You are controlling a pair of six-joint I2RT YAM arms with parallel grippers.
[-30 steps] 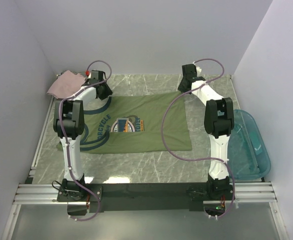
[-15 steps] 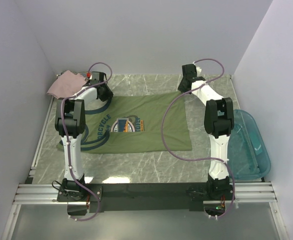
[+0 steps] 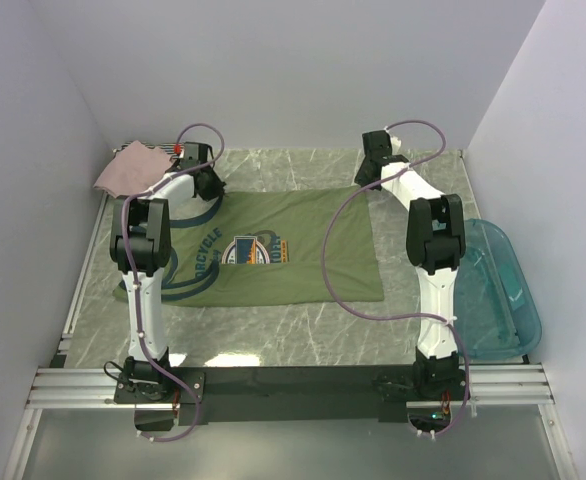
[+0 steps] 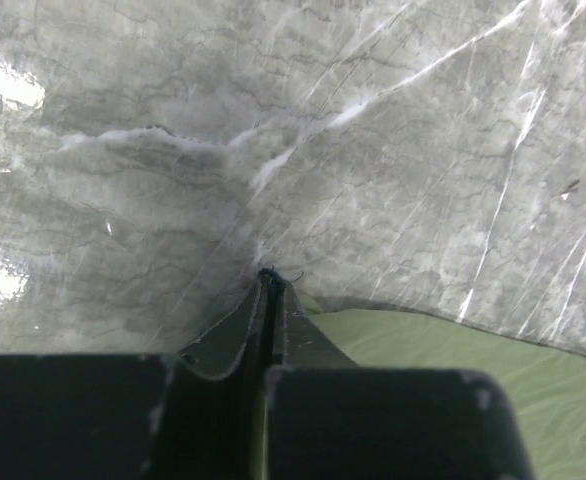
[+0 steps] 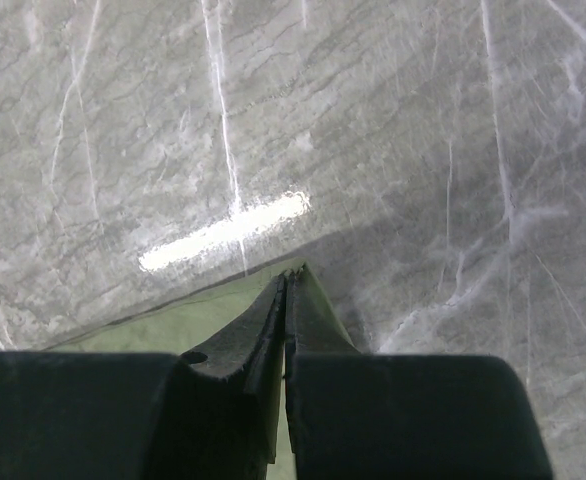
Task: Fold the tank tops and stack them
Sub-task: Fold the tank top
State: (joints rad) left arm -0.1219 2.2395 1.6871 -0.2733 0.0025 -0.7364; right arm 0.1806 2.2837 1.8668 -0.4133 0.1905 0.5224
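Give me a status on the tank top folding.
Done: the olive-green tank top lies flat, with its near part folded over. In hand: the left gripper and right gripper are shut at its far corners, apparently pinching the edge for a further fold. Left: the remaining folds of it. The folded pink tank top is stacked on a striped one in the far-left corner.

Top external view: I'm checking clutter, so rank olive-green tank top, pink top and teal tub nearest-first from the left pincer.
1. Olive-green printed tank top, at the left pincer.
2. Pale pink tank top, far-left corner.
3. Translucent teal plastic tub, right edge.
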